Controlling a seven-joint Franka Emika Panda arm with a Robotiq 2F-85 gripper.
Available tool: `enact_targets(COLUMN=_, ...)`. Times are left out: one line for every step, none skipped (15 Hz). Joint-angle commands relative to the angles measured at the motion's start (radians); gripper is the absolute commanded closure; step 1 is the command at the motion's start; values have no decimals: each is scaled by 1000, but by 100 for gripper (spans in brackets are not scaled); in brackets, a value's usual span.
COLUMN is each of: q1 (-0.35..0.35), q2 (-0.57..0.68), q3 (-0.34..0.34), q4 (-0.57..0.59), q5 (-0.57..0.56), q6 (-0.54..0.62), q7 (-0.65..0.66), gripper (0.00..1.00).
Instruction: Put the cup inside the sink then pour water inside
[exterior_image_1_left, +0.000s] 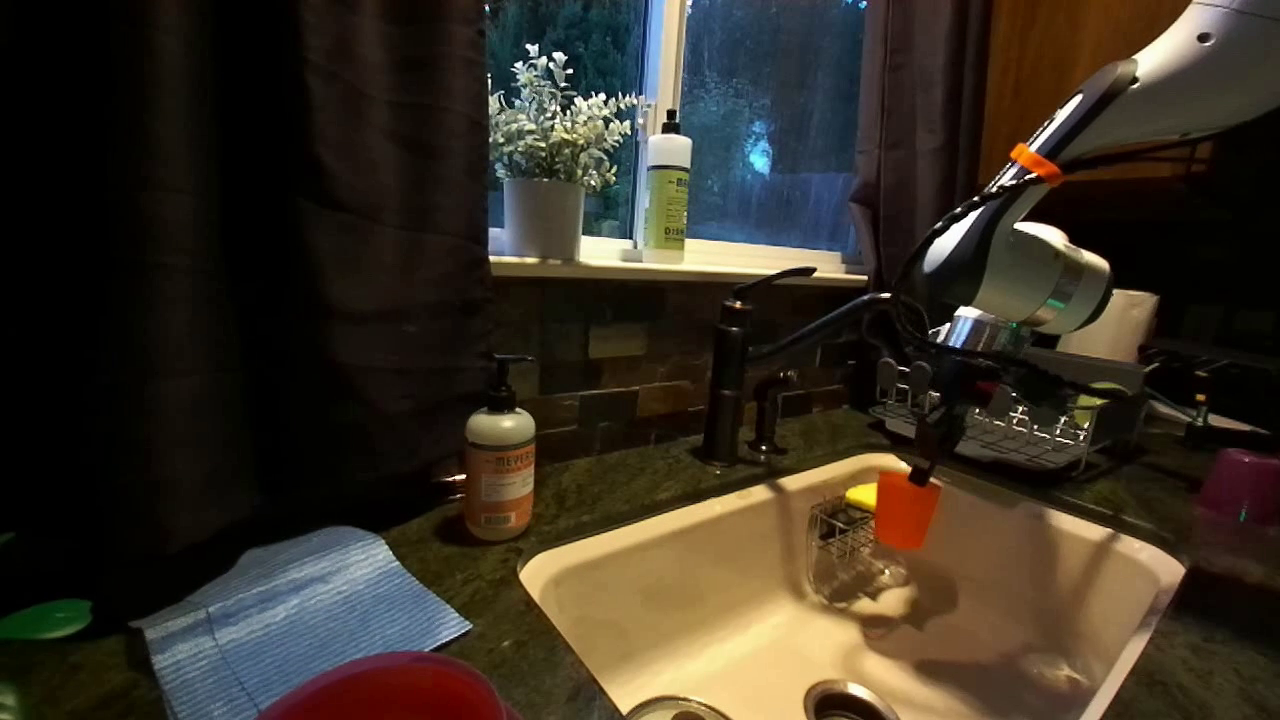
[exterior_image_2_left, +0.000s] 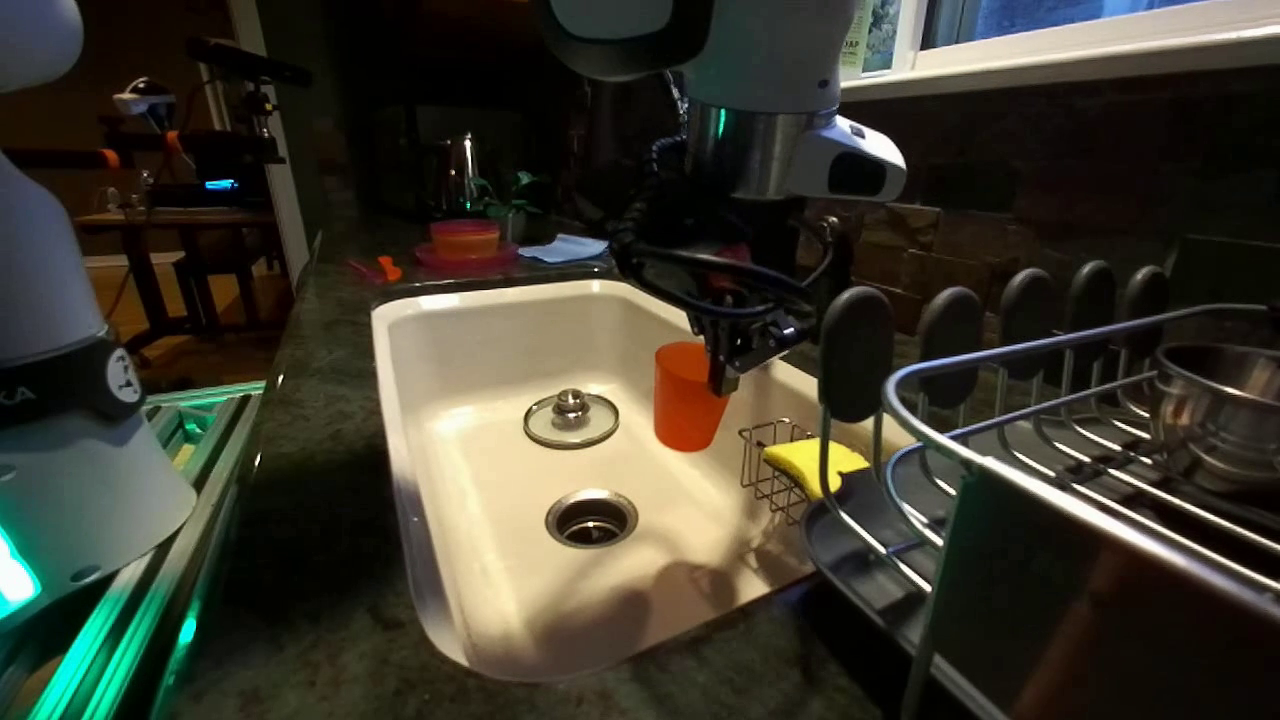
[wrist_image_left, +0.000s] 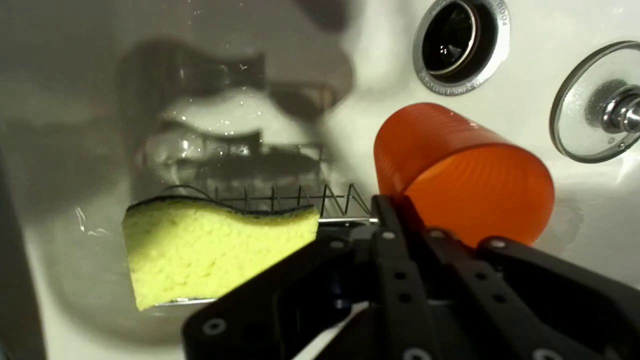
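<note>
The orange-red cup (exterior_image_1_left: 908, 515) (exterior_image_2_left: 690, 400) hangs nearly upright over the cream-white sink (exterior_image_1_left: 690, 580) (exterior_image_2_left: 450, 430), apart from the basin floor in both exterior views. My gripper (exterior_image_1_left: 922, 474) (exterior_image_2_left: 722, 378) is shut on the cup's wall near the rim. Up close in the wrist view, the wall runs between the fingertips of the gripper (wrist_image_left: 392, 206), and the mouth of the cup (wrist_image_left: 480, 195) faces the camera with nothing visible inside. Water lies in drops on the basin floor, but no stream shows. The dark faucet (exterior_image_1_left: 728, 390) stands behind the sink; the arm partly covers its spout end.
Close beside the cup, a wire holder (exterior_image_1_left: 838, 540) carries a yellow sponge (wrist_image_left: 215, 255). A glass lid (exterior_image_2_left: 590, 428) lies in the basin near the drain (exterior_image_2_left: 592, 520). The dish rack (exterior_image_2_left: 925, 440) borders the sink. A soap bottle (exterior_image_1_left: 500, 475) stands on the counter.
</note>
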Motion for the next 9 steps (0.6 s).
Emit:
enact_targets(q1=-23, q2=43, q3=25, q4=-1, q5=-22, q6=27, q7=127, gripper=99)
enact_targets(q1=-25, q2=50, q3=28, q4=-3, q5=-31, q6=39, q7=156, gripper=99)
enact_targets(q1=-29, q2=59, q3=31, q4=-1, q5=-39, q6=43, q7=182, gripper=99)
enact_targets(q1=-31, q2=70, q3=34, q4=2, q5=-49, q6=52, q7=208, gripper=99)
enact_targets(q1=-32, q2=81, q3=36, q4=5, q5=-62, q6=68, q7=241, gripper=99)
enact_targets(q1=-34, q2=92, q3=38, q4=7, q5=-78, q6=77, q7=268, gripper=99)
enact_targets(q1=-36, q2=105, q3=40, q4=9, q5=-102, q6=95, q7=296, gripper=99)
enact_targets(q1=-37, q2=114, q3=42, q4=8, q5=-128, q6=116, q7=317, gripper=99)
enact_targets(q1=-41, q2=119, q3=42, q4=5, q5=-156, q6=136, q7=331, gripper=99)
